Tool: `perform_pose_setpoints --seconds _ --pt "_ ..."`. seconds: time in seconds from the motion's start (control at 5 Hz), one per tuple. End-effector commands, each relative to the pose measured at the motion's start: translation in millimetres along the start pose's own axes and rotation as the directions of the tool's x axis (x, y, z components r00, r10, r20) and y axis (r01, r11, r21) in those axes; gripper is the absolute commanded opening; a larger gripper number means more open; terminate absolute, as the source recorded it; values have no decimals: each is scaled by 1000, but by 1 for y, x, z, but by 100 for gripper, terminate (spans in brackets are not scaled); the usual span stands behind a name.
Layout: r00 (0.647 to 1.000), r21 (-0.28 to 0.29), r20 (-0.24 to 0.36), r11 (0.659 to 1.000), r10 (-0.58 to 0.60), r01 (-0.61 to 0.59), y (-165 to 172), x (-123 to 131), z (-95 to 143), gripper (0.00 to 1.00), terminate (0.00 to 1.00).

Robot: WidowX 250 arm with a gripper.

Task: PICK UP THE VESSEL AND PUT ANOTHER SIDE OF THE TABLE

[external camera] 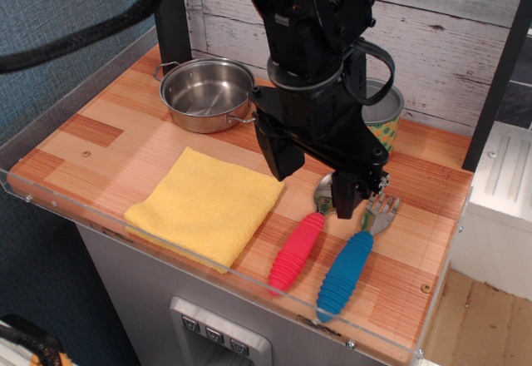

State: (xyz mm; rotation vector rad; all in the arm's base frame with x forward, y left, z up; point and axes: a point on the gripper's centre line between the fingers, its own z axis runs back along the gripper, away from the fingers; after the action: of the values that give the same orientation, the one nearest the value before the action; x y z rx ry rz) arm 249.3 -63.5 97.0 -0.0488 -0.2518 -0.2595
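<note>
The vessel (pixel 206 94) is a small shiny steel pot with two wire loop handles. It stands empty at the back left of the wood-patterned table (pixel 91 133). My black gripper (pixel 312 181) hangs open and empty over the middle of the table, to the right of and nearer than the pot. Its two fingers (pixel 278 151) point down, just above the yellow cloth's right corner and the spoon's bowl. It holds nothing.
A yellow folded cloth (pixel 206 204) lies front left. A red-handled spoon (pixel 297 249) and a blue-handled fork (pixel 349 266) lie front right. A tin with a green-orange dotted label (pixel 384 125) stands behind the arm. A clear acrylic rim (pixel 50 204) edges the table.
</note>
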Motion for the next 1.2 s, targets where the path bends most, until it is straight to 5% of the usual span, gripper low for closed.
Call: perform_pose_setpoints --seconds 0.0,0.2,0.6,1.0 --pt "1000 0 0 1000 0 0 0 0 0 100 0" --pt "998 67 -29 996 60 -57 10 8 -3 100 0" --pt "974 86 -12 971 227 -225 52 26 -3 100 0" --pt "916 84 74 913 394 -400 113 39 -3 100 0"
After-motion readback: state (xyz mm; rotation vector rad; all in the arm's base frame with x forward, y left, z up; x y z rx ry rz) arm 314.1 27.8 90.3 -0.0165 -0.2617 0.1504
